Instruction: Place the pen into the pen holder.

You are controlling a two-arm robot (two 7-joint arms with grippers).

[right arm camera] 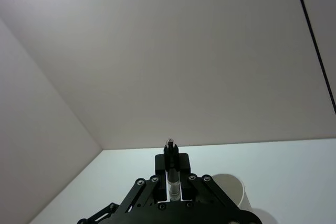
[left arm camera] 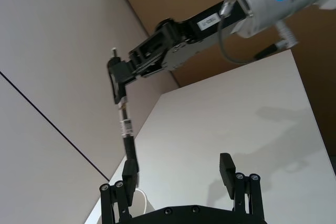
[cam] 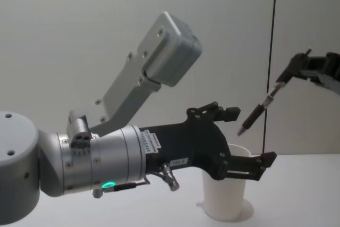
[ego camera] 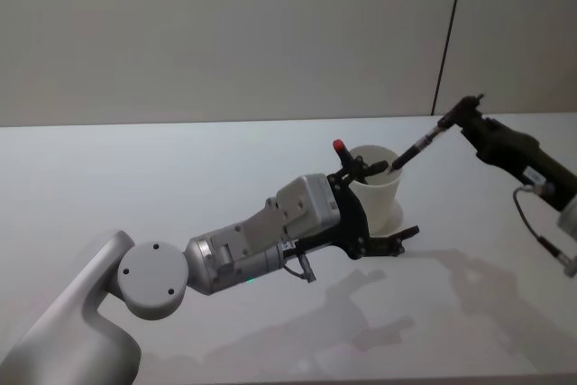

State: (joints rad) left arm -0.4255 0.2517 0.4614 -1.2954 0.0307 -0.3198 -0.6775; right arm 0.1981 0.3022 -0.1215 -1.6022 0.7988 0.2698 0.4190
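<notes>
While the left arm's bulky wrist covers much of the chest view, the left tool (cam: 247,136) can be made out with its two fingers spread wide, one above and one below the rim of the white cup (cam: 226,198), which stands upright on the worktop (ego camera: 135,187). From the head camera that tool (ego camera: 383,209) brackets the cup (ego camera: 377,197) on its near side, and whether either finger touches the paper cannot be told. Part of the cup's wall is hidden behind the black finger frame, and its base is partly covered by the lower finger. Up and to the right, the right tool (ego camera: 455,114) is pinched on the top end of the pen (ego camera: 415,148); the pen slants down toward the left tool, its tip over the cup's mouth in the head view and clearly above the rim in the chest view, where the pen (cam: 258,111) hangs in free air. In the right wrist view most of the pen (right arm camera: 170,174) is hidden by the finger blocks gripping it, and only a slice of the cup (right arm camera: 231,190) shows past them. The right arm is cut off at the frame edge. Open worktop spreads to the left and toward the back wall.
</notes>
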